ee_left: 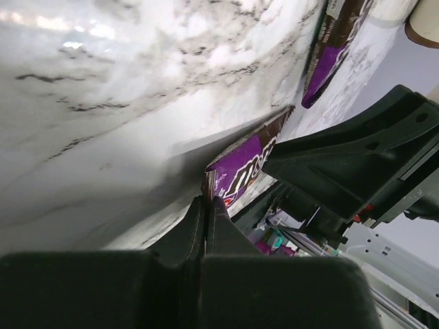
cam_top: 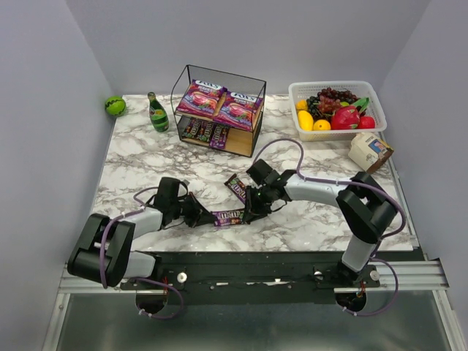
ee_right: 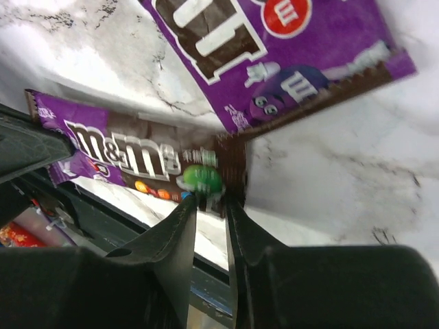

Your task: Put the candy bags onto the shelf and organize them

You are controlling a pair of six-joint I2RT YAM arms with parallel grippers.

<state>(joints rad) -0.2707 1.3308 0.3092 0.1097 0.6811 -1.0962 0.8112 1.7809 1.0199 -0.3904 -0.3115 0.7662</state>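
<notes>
Packet axis runs left-right: I see the narrow dark purple M&M's packet (cam_top: 228, 217) near the marble table (cam_top: 146, 168) front, left pincer (cam_top: 203, 216) clamped on its left end, right pincer (cam_top: 252, 213) on its right end. Black wire-frame shelf (cam_top: 240, 141) stands well beyond, far side.

Bright, even overhead light, soft shadows. Glare whitens the worktop (ee_left: 82, 34) beyond the left pincer (ee_left: 206, 203), whose near body blurs. The packet (ee_right: 130, 154) at the right pincer (ee_right: 211, 199) tips looks slightly soft.

Pale lavender walls (cam_top: 44, 88) enclose a white marble-patterned table (cam_top: 146, 161) — evenly lit.
</notes>
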